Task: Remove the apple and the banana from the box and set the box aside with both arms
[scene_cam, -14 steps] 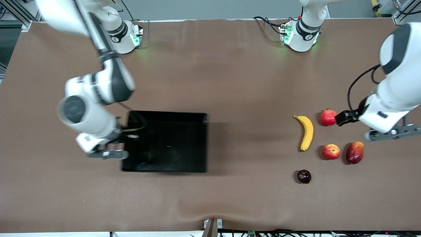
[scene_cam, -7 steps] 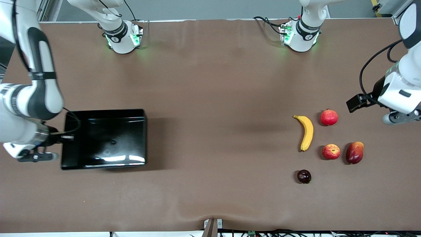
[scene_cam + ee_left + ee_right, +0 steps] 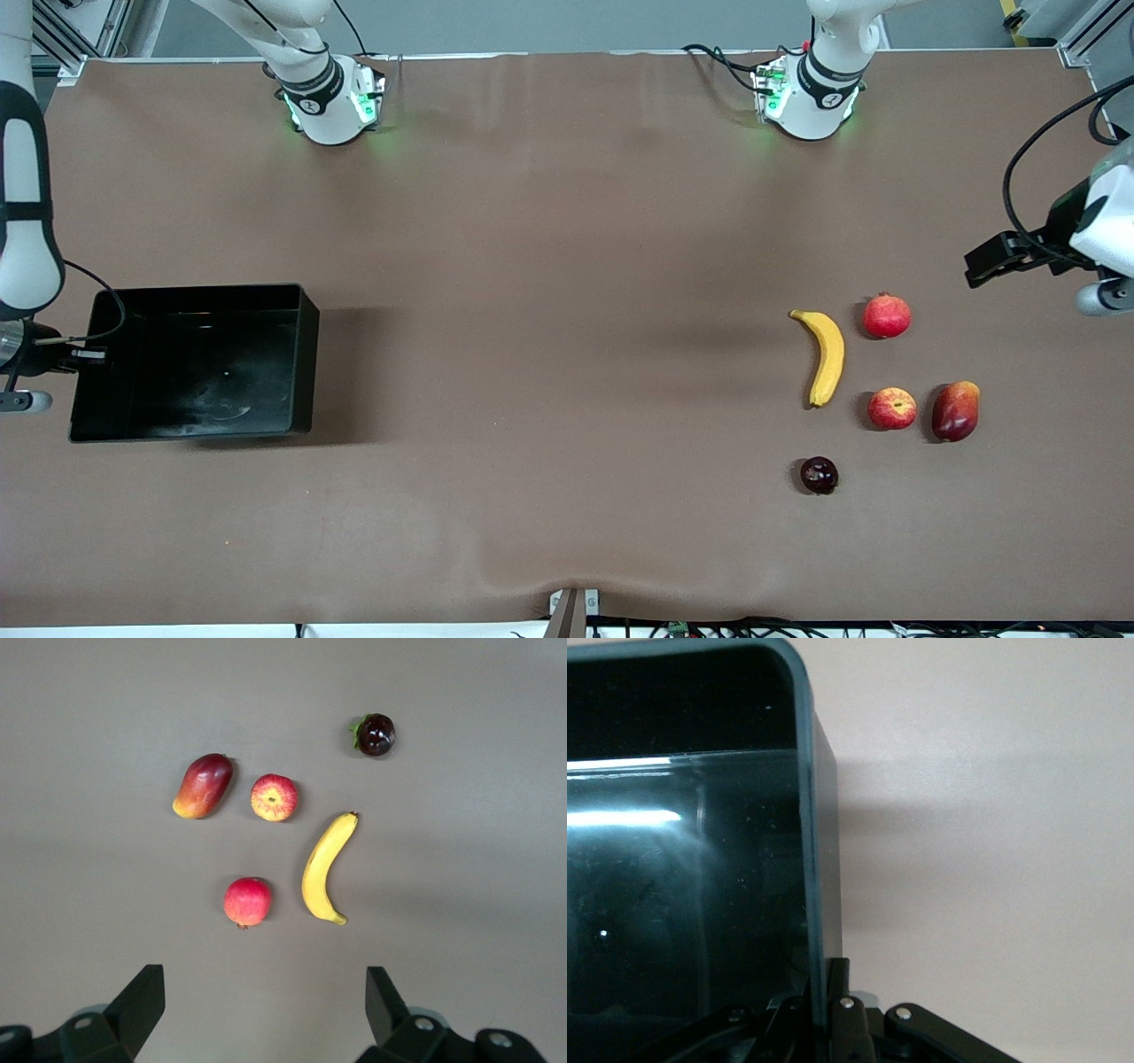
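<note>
Fingers of the right gripper (image 3: 824,1010) were pinched shut on the end wall of the box (image 3: 190,363), the thin black rim clamped between them in the right wrist view. That glossy black plastic tray hung empty over the right arm's end of the table, near its edge. The left gripper (image 3: 266,1010) hung with its fingers spread wide and holding nothing, over bare table at the left arm's end, beside the fruit, looking down on all of it. Below it, the yellow banana (image 3: 826,356) lay on the brown table (image 3: 567,221), curved, its stem end toward the robots' bases. The apple (image 3: 892,408), red with yellow patches, rested just beside the banana's lower end. A red pomegranate (image 3: 887,316) lay farther from the front camera than the apple, a red-and-orange mango (image 3: 955,411) lay beside the apple toward the left arm's end, and a small dark purple fruit (image 3: 819,475), perhaps a mangosteen, lay nearest the front camera. Both task fruits appeared already out of the tray, so the step in hand seemed to be setting the box aside, gripped by the right arm alone. The next move probably called for setting the box down, releasing the wall and lifting clear without tipping the tray. No brand, label or readable writing showed anywhere.
</note>
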Action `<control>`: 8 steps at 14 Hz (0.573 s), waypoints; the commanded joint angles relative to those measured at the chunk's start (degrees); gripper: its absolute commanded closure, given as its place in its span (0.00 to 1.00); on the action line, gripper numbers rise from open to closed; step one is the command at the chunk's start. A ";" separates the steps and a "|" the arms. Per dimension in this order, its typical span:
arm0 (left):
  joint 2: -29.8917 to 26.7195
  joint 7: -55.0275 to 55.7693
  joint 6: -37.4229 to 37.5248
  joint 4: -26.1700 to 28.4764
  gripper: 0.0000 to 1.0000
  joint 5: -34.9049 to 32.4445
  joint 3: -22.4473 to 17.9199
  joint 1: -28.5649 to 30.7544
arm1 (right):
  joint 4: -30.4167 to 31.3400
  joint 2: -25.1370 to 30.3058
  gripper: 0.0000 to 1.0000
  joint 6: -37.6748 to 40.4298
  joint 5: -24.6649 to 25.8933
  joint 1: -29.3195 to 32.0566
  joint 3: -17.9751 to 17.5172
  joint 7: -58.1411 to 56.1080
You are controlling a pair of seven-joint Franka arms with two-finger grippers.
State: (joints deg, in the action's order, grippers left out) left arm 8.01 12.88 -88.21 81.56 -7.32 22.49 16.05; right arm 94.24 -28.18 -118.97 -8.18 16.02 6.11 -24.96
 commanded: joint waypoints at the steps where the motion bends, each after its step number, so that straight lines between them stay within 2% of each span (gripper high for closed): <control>1: -2.21 -1.10 1.46 0.62 0.00 1.26 0.01 0.39 | -0.29 -2.75 1.00 -2.66 -5.25 3.13 -1.36 -0.62; 4: -2.74 -1.45 1.55 0.80 0.00 1.26 0.19 0.48 | -0.29 -5.30 1.00 -2.93 -9.22 3.85 -1.36 -0.79; 8: -3.61 -3.29 1.55 1.14 0.00 1.34 -0.07 0.04 | -1.68 -8.64 1.00 -7.33 -8.09 2.97 -1.36 -5.43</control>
State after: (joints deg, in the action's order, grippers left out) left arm 6.48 11.84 -87.44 81.57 -7.25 22.78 16.01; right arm 94.26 -36.06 -126.15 -15.47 18.63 5.64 -26.55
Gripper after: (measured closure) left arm 0.000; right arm 0.960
